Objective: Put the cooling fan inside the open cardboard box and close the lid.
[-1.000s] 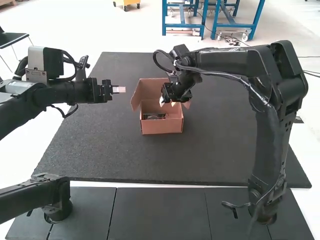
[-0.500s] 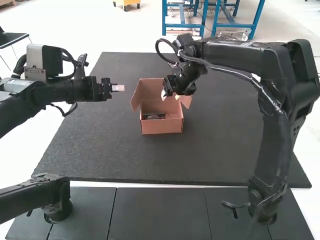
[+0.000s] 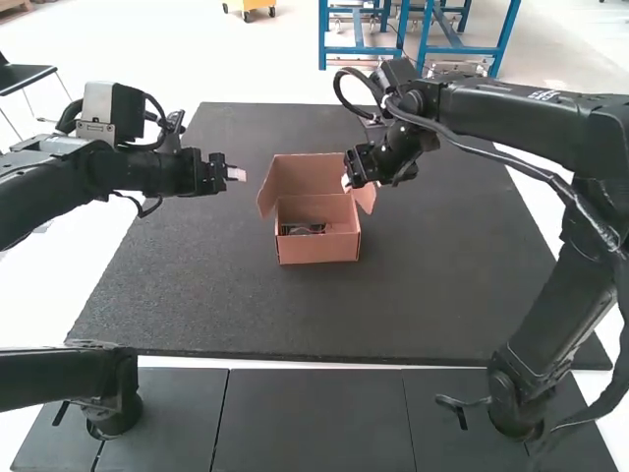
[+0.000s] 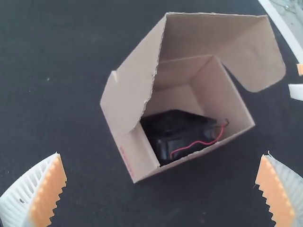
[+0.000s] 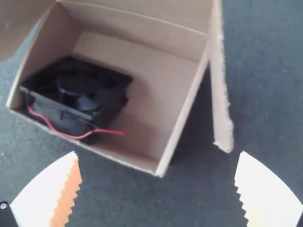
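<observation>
the black square cooling fan [image 4: 182, 132] with its thin red wire [image 4: 195, 144] already lies on the floor of the small brown cardboard box [image 3: 316, 244], pushed toward one corner. the box stands upright on the black rubber mat [image 3: 197, 285] with its lid not yet closed. a wide flap [image 3: 267, 187] stands up on the left arm's side, and a rounded flap [image 3: 367, 201] leans outward on the right arm's side. the right gripper [image 3: 356, 169] hovers just above the rounded flap, its white ribbed fingers spread wide and holding nothing. the left gripper [image 3: 234, 175] hangs near the wide flap without touching it, likewise parted and empty.

by my reading only the lid is left to do. nothing braces the light box, so a sideways push on one flap could slide or tip it. a stiff flap may spring back up once let go. the red wire loops close to the wall and could get pinched under a flap.
</observation>
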`<action>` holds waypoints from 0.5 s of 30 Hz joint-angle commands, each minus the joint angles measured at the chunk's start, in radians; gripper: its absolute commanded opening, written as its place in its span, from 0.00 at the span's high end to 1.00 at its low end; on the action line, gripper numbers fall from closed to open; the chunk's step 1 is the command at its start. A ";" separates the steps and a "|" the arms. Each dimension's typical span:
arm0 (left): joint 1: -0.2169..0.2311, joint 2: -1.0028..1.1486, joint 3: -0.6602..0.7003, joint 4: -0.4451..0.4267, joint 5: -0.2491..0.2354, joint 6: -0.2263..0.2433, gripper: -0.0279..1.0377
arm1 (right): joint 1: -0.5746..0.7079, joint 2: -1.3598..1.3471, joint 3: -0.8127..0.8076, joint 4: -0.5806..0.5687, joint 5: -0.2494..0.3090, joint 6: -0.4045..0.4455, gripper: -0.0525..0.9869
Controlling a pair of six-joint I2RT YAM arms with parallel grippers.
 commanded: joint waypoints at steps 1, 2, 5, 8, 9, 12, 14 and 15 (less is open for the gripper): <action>-0.005 0.020 0.050 -0.004 -0.050 0.039 0.09 | -0.018 -0.046 -0.027 0.037 0.048 -0.052 0.24; -0.005 0.029 0.056 -0.005 -0.054 0.047 0.09 | -0.023 -0.049 -0.036 0.053 0.054 -0.057 0.24; -0.005 0.060 0.074 -0.010 -0.071 0.069 0.09 | -0.035 -0.052 -0.059 0.114 0.059 -0.075 0.24; -0.005 0.097 0.093 -0.013 -0.077 0.081 0.09 | -0.038 -0.052 -0.070 0.165 0.073 -0.098 0.24; -0.006 0.109 0.099 -0.013 -0.082 0.087 0.09 | -0.040 -0.052 -0.075 0.185 0.077 -0.098 0.24; -0.014 0.146 0.116 -0.012 -0.099 0.099 0.09 | -0.051 -0.051 -0.092 0.251 0.077 -0.103 0.24; -0.020 0.169 0.129 -0.010 -0.110 0.101 0.09 | -0.057 -0.051 -0.101 0.275 0.076 -0.117 0.24; -0.025 0.180 0.136 -0.008 -0.117 0.101 0.09 | -0.061 -0.048 -0.104 0.280 0.074 -0.123 0.24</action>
